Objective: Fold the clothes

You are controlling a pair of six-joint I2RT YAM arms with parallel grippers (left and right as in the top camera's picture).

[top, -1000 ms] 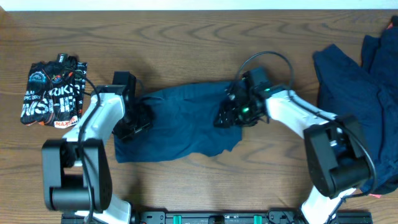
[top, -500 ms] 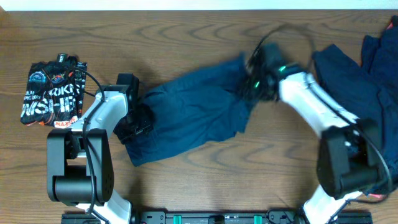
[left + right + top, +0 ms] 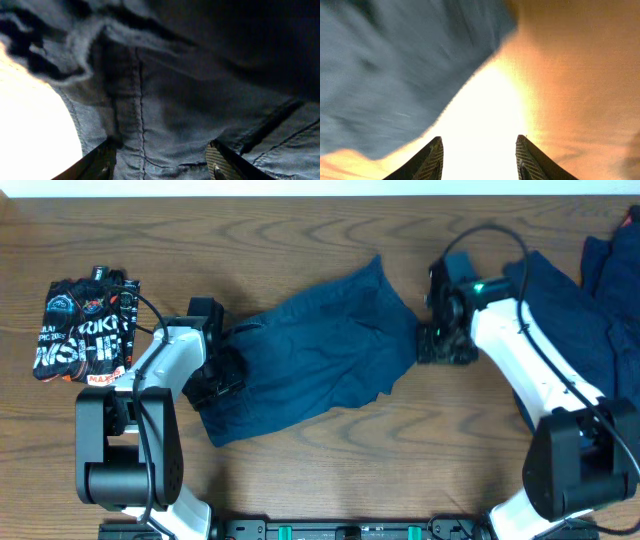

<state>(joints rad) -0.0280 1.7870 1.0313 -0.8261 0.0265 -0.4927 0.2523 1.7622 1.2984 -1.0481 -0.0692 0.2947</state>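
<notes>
2 grippers, jaws apart | L gripper (image 3: 162, 162) on shorts (image 3: 310, 350) left end | R gripper (image 3: 479, 155) just off right edge

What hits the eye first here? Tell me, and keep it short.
A rumpled pair of navy shorts sprawls slantwise across the middle of the table, with the left hand at its left end and the right hand open just off its right edge. A heap of more navy clothes lies at the table's right side, and a folded black printed shirt at the far left.
</notes>
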